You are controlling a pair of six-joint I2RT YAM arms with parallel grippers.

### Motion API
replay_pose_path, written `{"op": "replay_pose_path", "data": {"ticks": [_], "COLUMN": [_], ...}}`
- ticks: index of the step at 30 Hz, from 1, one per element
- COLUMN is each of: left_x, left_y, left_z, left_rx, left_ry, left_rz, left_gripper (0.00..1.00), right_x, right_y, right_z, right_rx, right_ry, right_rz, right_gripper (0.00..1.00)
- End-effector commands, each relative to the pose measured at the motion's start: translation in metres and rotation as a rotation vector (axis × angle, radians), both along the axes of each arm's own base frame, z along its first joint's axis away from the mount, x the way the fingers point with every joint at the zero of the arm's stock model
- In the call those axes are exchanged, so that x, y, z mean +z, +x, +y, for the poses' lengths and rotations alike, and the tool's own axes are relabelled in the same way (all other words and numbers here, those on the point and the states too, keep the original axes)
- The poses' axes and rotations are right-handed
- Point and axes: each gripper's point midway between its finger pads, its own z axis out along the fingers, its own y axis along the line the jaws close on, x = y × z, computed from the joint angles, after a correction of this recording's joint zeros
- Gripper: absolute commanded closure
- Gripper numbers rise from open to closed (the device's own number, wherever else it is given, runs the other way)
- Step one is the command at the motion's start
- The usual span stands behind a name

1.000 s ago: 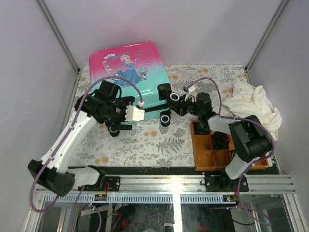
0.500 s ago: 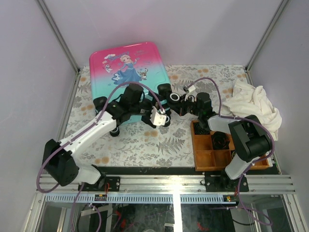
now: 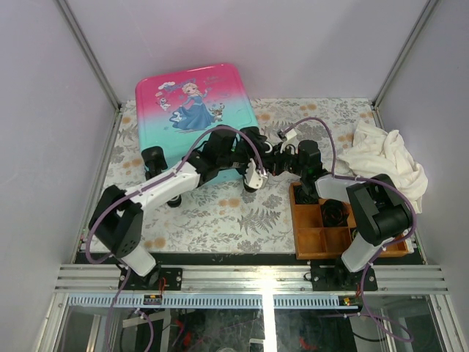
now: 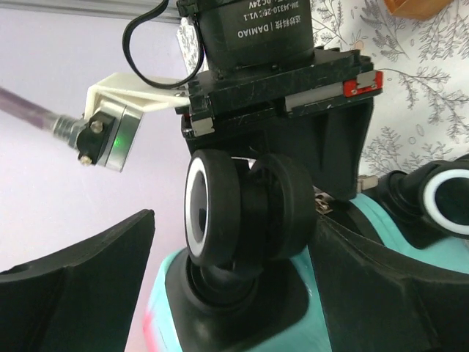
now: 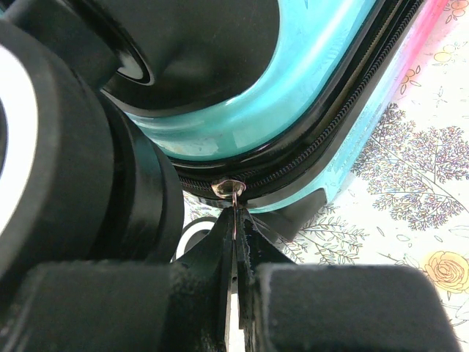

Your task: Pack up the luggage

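Note:
The luggage, a pink-to-teal suitcase with a princess print, lies closed at the back left. My right gripper is shut on the metal zipper pull at the suitcase's near right corner, where the black zipper runs along the teal shell. In the top view the right gripper sits by that corner. My left gripper is open, its fingers on either side of a black corner wheel without closing on it. In the top view the left gripper is right beside the right one.
A brown wooden compartment tray stands at the near right with a black item in it. A crumpled white cloth lies at the far right. Enclosure walls close in the table on three sides.
My left arm has swung right from the suitcase's near left corner to its near right corner, and its open fingers now straddle a wheel. The right arm has not moved.

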Motion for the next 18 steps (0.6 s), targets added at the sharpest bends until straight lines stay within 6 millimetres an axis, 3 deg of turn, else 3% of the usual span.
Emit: {"op": "replay_pose_path", "data": {"ticks": [1,3,9,14,18], "left_x": [0.014,0.007,0.004,-0.003,-0.021], "left_y": [0.013,0.014,0.005,-0.015,-0.040], "left_z": [-0.016,-0.016,-0.005,0.014,0.029], "left_rx": [-0.053,-0.063,-0.060,-0.101,-0.165], "left_ry": [0.024,0.050,0.096,0.179,0.296], "left_rz": [-0.107,-0.119,-0.059,0.010,0.099], "left_gripper": [0.20,0.27,0.62,0.82,0.94], "right_x": [0.012,0.013,0.010,0.024,0.033], "right_y": [0.018,0.018,0.023,0.038,0.053], "right_z": [-0.005,-0.006,-0.019,-0.044,-0.057], "right_rx": [-0.047,-0.050,-0.078,-0.103,-0.104], "right_ry": [-0.018,-0.020,-0.077,-0.123,-0.177], "right_rz": [-0.076,-0.079,-0.128,-0.193,-0.247], "right_gripper": [1.00,1.00,1.00,1.00,1.00]}}
